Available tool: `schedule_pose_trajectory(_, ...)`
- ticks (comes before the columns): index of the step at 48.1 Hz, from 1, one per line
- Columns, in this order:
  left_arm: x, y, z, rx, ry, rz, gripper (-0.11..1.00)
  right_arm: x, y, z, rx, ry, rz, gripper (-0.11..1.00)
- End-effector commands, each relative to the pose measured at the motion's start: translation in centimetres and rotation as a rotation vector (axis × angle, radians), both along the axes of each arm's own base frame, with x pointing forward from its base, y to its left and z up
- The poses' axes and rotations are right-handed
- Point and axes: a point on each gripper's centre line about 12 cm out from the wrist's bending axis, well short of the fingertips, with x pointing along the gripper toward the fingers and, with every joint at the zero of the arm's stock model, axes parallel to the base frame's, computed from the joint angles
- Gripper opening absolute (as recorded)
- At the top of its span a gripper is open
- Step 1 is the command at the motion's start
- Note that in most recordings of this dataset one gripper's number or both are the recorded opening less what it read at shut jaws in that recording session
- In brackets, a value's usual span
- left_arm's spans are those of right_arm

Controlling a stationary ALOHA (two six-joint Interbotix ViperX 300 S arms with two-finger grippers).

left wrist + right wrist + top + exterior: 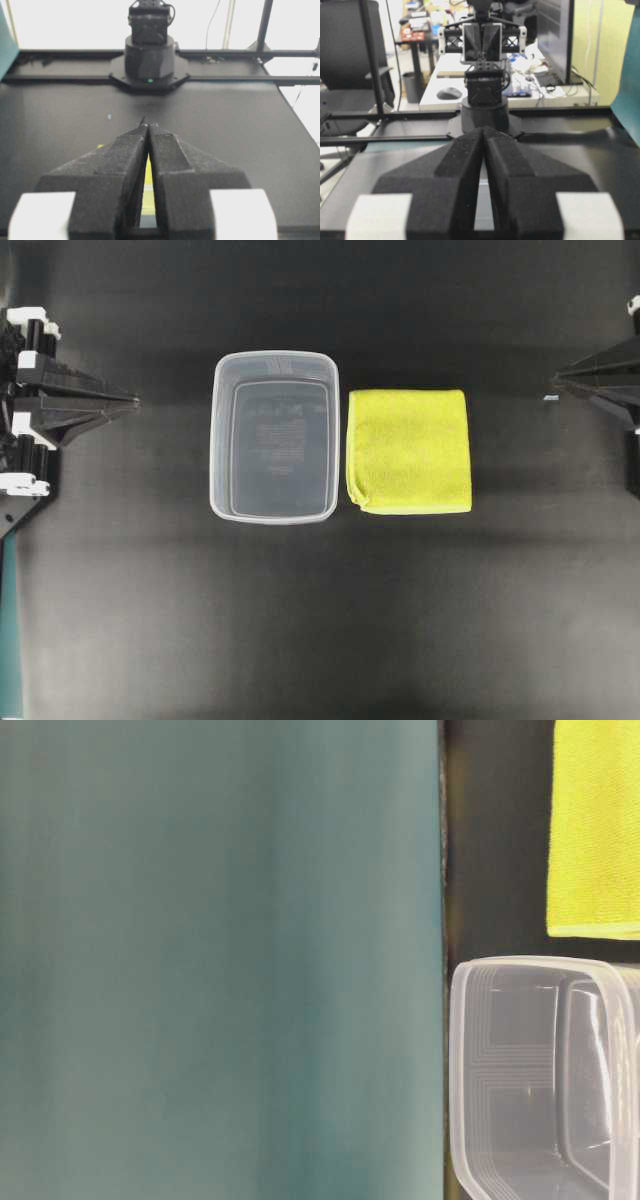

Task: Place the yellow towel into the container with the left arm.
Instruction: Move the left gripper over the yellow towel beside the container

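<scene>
The yellow towel (409,450) lies folded flat on the black table, just right of the container (274,436), a clear empty tub at the table's middle. Both also show in the table-level view: the towel (596,830) at top right, the container (540,1080) below it. My left gripper (128,398) rests at the far left edge, well away from both, shut and empty; in its wrist view the fingertips (148,123) meet, and a sliver of the towel (148,175) shows through the slit behind them. My right gripper (556,386) sits at the far right edge, shut and empty, its tips (484,130) together.
A teal panel (220,960) fills most of the table-level view. The opposite arm's base (149,60) stands at the far table edge in the left wrist view. Beyond the table in the right wrist view are a chair (350,60) and a desk (470,85).
</scene>
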Motion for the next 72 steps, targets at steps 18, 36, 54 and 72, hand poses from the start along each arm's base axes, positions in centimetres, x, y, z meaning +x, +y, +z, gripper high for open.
schedule_pose_trajectory(18,9.7,1.1,3.9,0.017,0.322,0.037,0.00,-1.1,-0.2,-0.4,0.029,0.124,-0.012,-0.01)
schedule_pose_trajectory(36,19.7,1.6,3.3,0.028,0.574,0.043,0.00,-2.8,-0.2,-0.7,0.029,0.165,-0.011,0.06)
schedule_pose_trajectory(54,26.1,1.6,1.0,0.022,0.778,0.042,0.16,-3.5,-0.3,-0.9,0.067,0.169,-0.018,0.76)
schedule_pose_trajectory(72,31.8,2.1,-6.3,0.022,0.970,0.046,0.91,-4.6,-0.3,0.5,0.053,0.090,-0.016,0.74)
